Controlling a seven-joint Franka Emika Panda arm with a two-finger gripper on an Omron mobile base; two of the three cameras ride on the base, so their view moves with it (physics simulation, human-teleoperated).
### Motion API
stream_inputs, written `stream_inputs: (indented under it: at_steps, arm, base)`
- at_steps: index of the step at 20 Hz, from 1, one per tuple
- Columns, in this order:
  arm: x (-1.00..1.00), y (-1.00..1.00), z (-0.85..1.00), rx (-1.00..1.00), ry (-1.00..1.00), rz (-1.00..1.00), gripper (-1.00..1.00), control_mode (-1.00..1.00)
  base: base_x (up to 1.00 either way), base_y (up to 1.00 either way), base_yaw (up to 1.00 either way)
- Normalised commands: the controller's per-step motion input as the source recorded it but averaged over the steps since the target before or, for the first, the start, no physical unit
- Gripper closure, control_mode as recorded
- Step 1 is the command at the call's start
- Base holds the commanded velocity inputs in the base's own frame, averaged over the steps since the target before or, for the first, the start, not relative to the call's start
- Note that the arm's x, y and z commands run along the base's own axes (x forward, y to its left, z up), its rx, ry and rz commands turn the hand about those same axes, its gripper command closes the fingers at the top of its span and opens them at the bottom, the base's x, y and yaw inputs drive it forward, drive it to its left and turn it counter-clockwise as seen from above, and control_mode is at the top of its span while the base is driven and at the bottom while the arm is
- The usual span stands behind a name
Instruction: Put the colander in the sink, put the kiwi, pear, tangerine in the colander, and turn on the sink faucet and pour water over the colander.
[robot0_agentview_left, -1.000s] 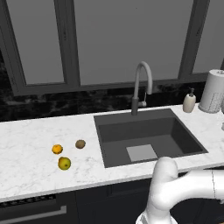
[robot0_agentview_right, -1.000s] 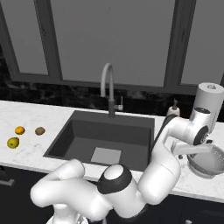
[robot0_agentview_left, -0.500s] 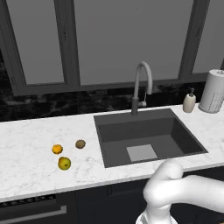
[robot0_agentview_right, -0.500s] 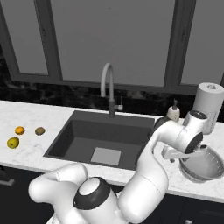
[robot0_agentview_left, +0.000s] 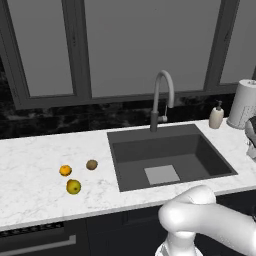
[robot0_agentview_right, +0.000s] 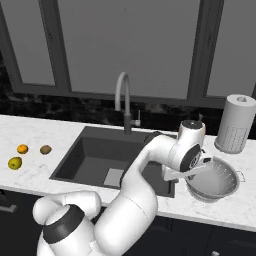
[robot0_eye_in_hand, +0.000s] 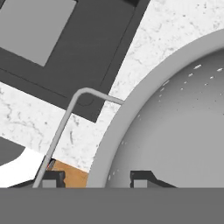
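- Left base view: The sink is sitting at frame centre in the white marble bench, its pale square patch showing on the floor. The sink faucet is arching above its back edge. At left of frame, the tangerine, the kiwi and the pear are lying close together on the bench. A white soap pump bottle and a paper towel roll are standing at upper right.
- Right base view: The arm is reaching to right of frame, where the tool is gripping the near rim of the colander, which is held up off the bench just right of the sink.
- Hand view: The tool's fingertips are straddling the colander's rim at bottom of frame, narrowed onto it, one tip inside the bowl and one outside beside the wire side handle.
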Motion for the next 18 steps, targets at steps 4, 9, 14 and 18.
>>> stream_inputs:
  at_steps: [4, 9, 14, 18]
  arm:
    - [-0.02, 0.45, 0.26, -0.16, -0.10, 0.23, 1.00, -1.00]
    - [-0.25, 0.59, 0.07, -0.03, -0.01, 0.10, 1.00, -1.00]
    - [-0.03, 0.45, 0.40, 0.04, 0.06, 0.00, 1.00, -1.00]
    - [-0.01, 0.55, 0.30, 0.00, 0.00, 0.00, 1.00, -1.00]
  base:
    - [0.00, 0.00, 0.00]
    - [0.00, 0.00, 0.00]
    - [0.00, 0.00, 0.00]
    - [0.00, 0.00, 0.00]
